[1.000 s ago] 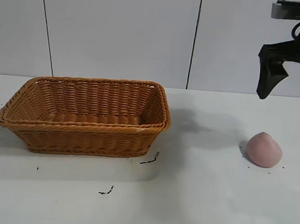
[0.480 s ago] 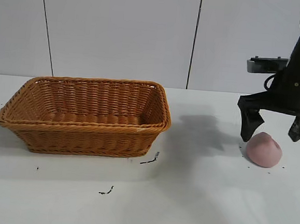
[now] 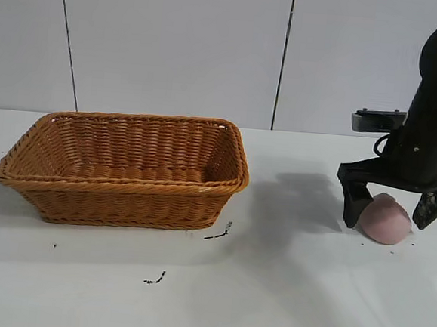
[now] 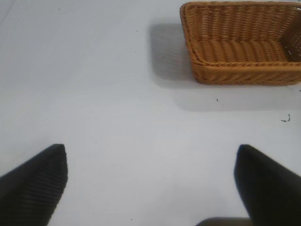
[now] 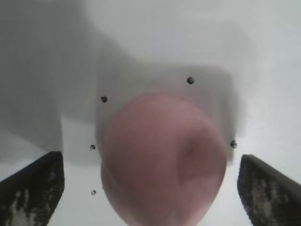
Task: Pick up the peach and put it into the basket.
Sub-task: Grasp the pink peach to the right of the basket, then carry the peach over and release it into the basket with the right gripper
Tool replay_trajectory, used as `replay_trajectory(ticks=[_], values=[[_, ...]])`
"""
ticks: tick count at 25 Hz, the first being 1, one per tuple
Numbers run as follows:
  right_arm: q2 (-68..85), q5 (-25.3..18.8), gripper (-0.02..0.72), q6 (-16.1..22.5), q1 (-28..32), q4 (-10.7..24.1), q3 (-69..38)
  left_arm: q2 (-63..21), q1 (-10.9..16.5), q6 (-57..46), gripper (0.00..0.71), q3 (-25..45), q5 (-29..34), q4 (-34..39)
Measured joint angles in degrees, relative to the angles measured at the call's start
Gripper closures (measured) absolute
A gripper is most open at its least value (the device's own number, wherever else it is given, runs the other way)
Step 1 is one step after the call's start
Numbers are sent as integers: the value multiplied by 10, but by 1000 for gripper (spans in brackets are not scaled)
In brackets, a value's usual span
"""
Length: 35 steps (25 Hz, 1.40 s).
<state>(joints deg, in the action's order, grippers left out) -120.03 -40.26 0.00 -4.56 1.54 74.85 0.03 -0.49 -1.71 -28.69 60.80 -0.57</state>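
Change: my right end effector [image 3: 391, 215] has dropped from above, spread, straddling the peach [image 3: 384, 218].
Meaning: ready to close; basket [image 3: 127, 168] waits at 9 o'clock.
Left end effector [image 4: 150, 179]: spread, idle.

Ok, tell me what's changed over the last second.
The right gripper came down from high above the table and now straddles the peach, jaws open, one finger on each side, nothing gripped yet. The peach hasn't moved, and the basket stayed where it was.
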Motion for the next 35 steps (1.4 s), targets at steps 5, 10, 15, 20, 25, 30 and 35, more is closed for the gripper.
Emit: replay_trajectory(ticks=[5,10,15,20,25,30,35], values=[[11,-6,719,-15,0,0,3,0,0,0,17,0,0,0],[58,-67,719,-31,0,0,37,0,0,0,17,0,0,0],[129,-135,719,-48,0,-4,111,0,0,0,17,0,0,0],[146,-185,719,-48,0,-15,177,0,0,0,17,0,0,0],[139,-194,719,-46,-5,-39,241,0,0,0,17,0,0,0],[90,-226,719,-46,-47,-47,343,0,0,0,17,0,0,0],[25,-252,719,-46,-130,-48,437,0,0,0,17,0,0,0]])
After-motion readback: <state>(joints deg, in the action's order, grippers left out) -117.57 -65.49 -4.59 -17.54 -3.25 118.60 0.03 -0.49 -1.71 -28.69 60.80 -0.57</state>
